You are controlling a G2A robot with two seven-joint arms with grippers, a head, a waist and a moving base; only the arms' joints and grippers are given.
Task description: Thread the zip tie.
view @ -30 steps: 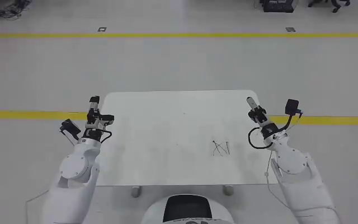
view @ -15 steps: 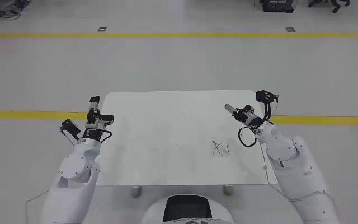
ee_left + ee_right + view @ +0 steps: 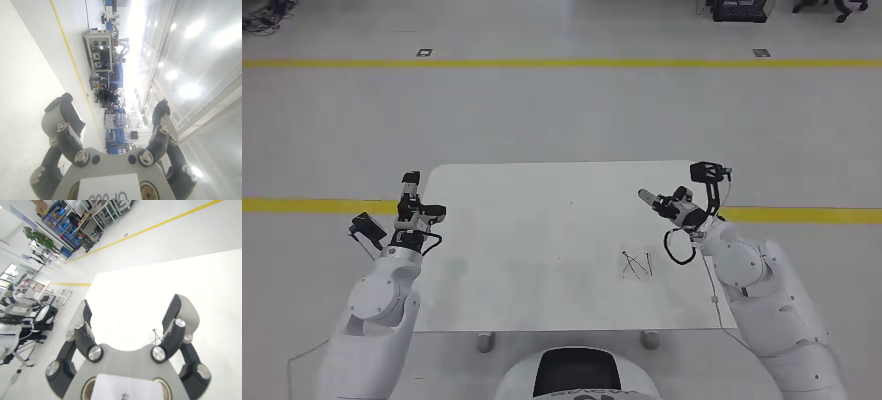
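Top view sets the zip tie (image 3: 638,264) flat on the counter (image 3: 542,220), its crossed strands running roughly fore-and-aft, with the right gripper (image 3: 644,196) near and beyond it, jaws wide and empty, and the left gripper (image 3: 410,182) well apart leftward, jaws likewise open, empty.

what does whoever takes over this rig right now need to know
Left pincer: open, empty, just off the table's left edge.
Right pincer: open, empty, above the table, on the far side of the zip tie.
Zip tie: lies loose on the table's right side, near the front, untouched.
Done: nothing yet.
Left: pick it up and thread it.
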